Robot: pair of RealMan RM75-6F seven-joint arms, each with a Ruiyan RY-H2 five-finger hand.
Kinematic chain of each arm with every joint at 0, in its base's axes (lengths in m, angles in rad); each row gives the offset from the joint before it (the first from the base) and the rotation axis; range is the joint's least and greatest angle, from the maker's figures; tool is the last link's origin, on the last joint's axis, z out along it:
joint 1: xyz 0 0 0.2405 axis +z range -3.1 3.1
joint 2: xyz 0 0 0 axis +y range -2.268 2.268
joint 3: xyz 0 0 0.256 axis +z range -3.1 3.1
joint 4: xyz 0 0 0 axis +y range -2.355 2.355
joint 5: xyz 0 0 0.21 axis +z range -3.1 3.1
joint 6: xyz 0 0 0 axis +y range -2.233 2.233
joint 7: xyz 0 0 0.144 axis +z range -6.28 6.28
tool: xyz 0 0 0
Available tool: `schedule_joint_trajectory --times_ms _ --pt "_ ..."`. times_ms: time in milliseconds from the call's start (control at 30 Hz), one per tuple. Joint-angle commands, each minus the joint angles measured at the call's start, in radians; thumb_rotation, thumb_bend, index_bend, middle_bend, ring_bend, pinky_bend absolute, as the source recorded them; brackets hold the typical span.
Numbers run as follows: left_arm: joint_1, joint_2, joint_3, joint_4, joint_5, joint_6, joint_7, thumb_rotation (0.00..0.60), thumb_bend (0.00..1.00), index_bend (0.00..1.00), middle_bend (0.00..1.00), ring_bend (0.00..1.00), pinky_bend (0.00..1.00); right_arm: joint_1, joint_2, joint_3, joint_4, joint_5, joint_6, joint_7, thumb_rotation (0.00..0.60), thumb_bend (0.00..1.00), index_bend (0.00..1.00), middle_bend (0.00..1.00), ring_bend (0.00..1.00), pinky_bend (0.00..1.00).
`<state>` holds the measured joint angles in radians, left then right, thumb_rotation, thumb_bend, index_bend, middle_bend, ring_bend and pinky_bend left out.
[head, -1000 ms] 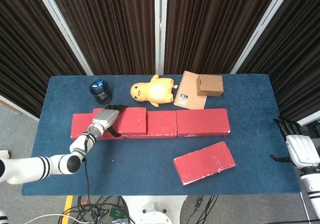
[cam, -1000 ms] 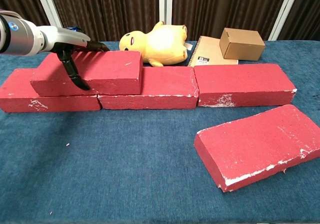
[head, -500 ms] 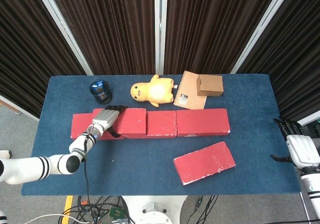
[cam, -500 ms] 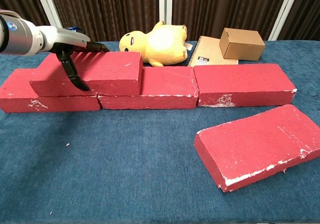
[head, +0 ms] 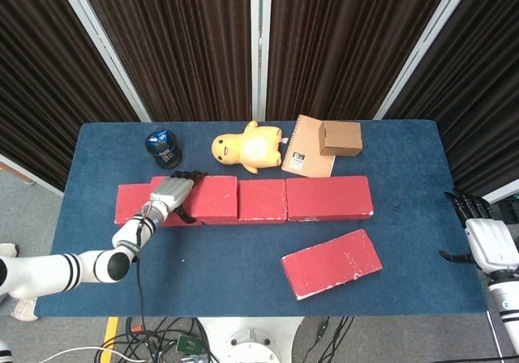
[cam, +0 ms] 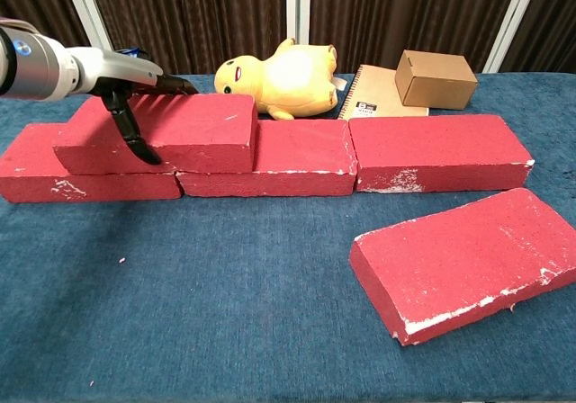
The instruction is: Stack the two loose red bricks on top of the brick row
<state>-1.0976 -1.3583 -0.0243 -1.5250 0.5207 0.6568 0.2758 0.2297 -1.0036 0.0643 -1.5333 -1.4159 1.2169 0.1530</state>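
Left robot hand (cam: pixel 126 84) gripping one loose red brick (cam: pixel 160 133), fingers draped over its top face and thumb down its front side, wrist and white arm reaching in from the left. That gripped brick resting on top of the brick row (cam: pixel 360 156), over the joint between the leftmost and middle bricks, its front side about flush with the row's front in the chest view. Three red bricks end to end across the blue tabletop (head: pixel 243 258), chipped white along the lower edges. Second loose red brick (head: pixel 331 263) lying flat and skewed on the tabletop, near the front and to the right, apart from the row. Right robot hand (head: pixel 480 233) off the right tabletop edge, holding nothing, dark fingers spread apart. Behind the row: yellow plush toy (head: pixel 247 147) lying on its side, spiral notebook (head: pixel 306 157) beside it with a small cardboard box (head: pixel 340 138) partly on top, dark cup (head: pixel 163 147) near the back left.
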Motion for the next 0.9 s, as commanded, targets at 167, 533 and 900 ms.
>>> schedule_joint_trajectory --times_ms 167,533,900 --pt "0.003 0.000 -0.002 0.002 0.009 -0.003 -0.006 0.600 0.10 0.00 0.00 0.00 0.00 -0.001 0.000 0.000 0.002 0.002 -0.001 0.002 0.600 0.00 0.00 0.00 0.00 0.00" --pt "0.008 -0.005 -0.006 0.009 0.016 0.001 -0.016 0.600 0.09 0.00 0.00 0.00 0.00 -0.002 0.001 0.001 0.002 0.003 0.001 0.002 0.600 0.00 0.00 0.00 0.00 0.00" --pt "0.024 0.024 -0.022 -0.047 0.058 0.052 -0.017 0.600 0.09 0.00 0.00 0.00 0.00 -0.006 0.008 0.006 -0.002 0.005 0.012 0.003 0.600 0.00 0.00 0.00 0.00 0.00"
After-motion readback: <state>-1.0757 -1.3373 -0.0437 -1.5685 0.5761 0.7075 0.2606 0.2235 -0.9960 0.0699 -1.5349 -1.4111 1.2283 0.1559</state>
